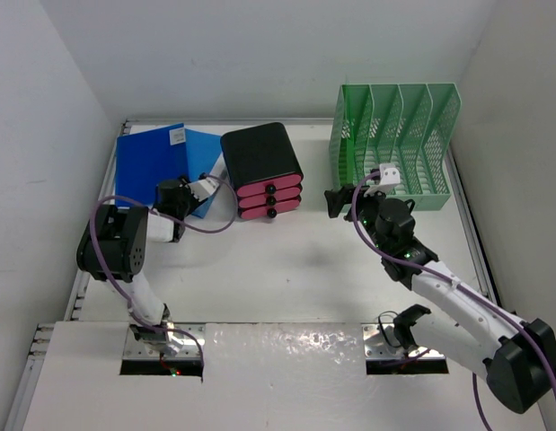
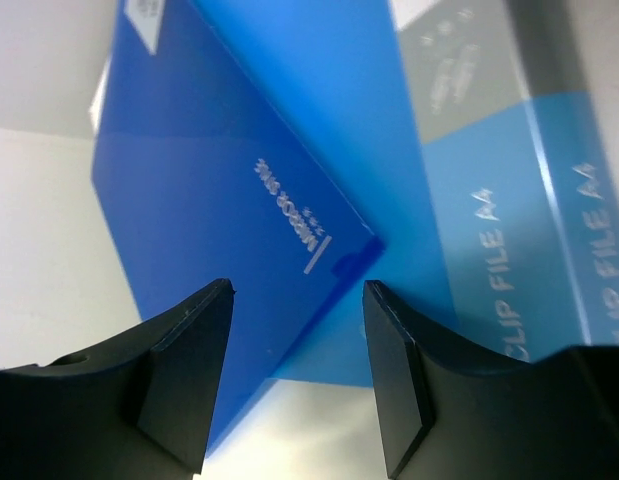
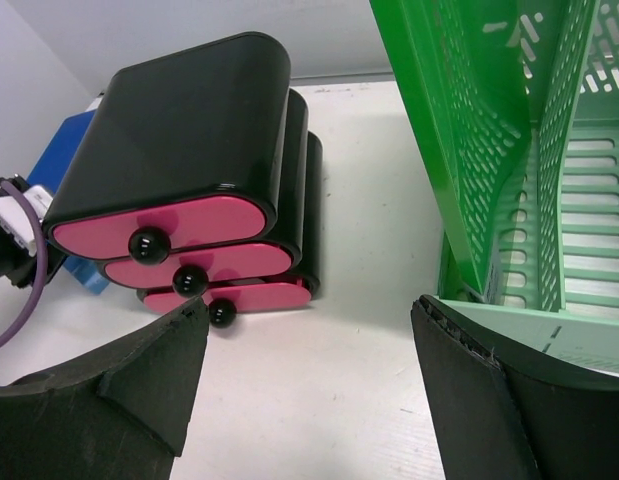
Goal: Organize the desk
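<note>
The white desk [image 1: 286,269] carries a dark blue clip file [image 1: 150,166] lying over a lighter blue one [image 1: 203,153] at the back left. My left gripper [image 1: 172,190] hovers at the files' near edge. In the left wrist view it [image 2: 299,290] is open and empty, with the dark file's corner [image 2: 219,200] and the light file [image 2: 509,200] just ahead of its fingers. My right gripper [image 1: 334,202] is open and empty between the drawer box and the rack. In the right wrist view it [image 3: 309,305] stands high over bare desk [image 3: 319,400].
A black box with three pink drawers [image 1: 262,169] stands at the back middle, its knobs facing me [image 3: 189,120]. A mint-green mesh file rack [image 1: 396,144] stands at the back right, its front left corner [image 3: 489,130] beside my right finger. White walls enclose the desk.
</note>
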Robot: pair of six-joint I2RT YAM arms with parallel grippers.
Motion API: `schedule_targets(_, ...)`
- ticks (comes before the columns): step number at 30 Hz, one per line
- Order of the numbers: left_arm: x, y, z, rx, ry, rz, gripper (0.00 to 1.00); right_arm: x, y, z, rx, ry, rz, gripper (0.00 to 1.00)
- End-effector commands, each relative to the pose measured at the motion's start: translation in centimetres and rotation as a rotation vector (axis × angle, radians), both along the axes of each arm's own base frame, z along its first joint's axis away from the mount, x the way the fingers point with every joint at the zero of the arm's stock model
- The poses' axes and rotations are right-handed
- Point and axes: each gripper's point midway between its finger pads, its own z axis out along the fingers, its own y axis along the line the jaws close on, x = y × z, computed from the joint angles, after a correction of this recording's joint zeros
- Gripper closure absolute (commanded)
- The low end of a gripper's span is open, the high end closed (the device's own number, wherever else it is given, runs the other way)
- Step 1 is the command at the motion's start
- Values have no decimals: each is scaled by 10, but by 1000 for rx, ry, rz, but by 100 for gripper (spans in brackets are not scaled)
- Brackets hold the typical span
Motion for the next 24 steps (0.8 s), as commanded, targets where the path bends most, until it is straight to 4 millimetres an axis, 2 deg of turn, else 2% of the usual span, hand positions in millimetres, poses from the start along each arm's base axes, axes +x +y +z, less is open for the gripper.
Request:
schedule_targets(1, 20, 4, 21, -7, -116, 73, 48, 1, -1, 13, 11, -50, -7, 20)
schedule_targets(7, 27, 12, 24, -2, -155, 148, 48, 0, -1, 13, 6, -58, 1, 20)
schedule_targets(12, 29, 11, 29, -24, -178, 161, 54, 0, -1, 11, 0, -59, -2, 20)
schedule_targets(19, 39, 19, 17, -15, -176, 246, 56, -2, -1, 9, -14, -60, 10, 19)
schedule_targets(20, 39, 20, 9, -3, -157, 253, 58, -2, -2, 12, -14, -66, 9, 18)
schedule_targets(24, 47, 19, -3, 26, -119, 270, 80, -6, -6, 15, -24, -84, 2, 18)
